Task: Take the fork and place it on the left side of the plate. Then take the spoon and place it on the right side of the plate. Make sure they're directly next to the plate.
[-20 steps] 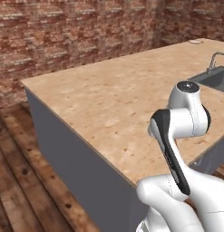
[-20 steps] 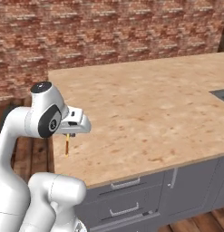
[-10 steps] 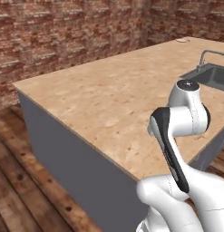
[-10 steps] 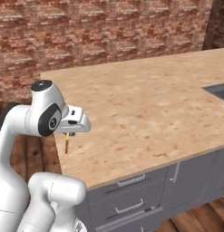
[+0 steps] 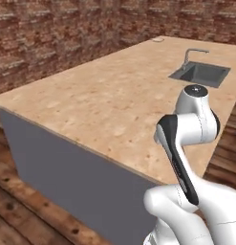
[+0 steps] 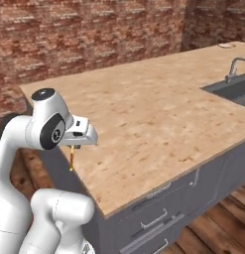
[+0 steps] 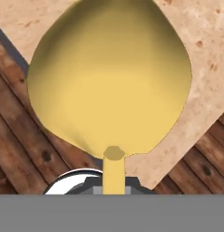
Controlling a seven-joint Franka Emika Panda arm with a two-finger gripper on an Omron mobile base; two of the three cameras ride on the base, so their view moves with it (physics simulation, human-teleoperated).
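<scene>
Hand view shows one spoon (image 7: pixel 109 77) (yellow bowl up close) clamped in the gripper (image 6: pixel 74 147) over the counter (image 6: pixel 144 109).

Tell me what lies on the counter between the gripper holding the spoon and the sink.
Nothing: in the right base view the gripper holds the spoon at the counter's near corner, and bare countertop runs to the sink.
</scene>
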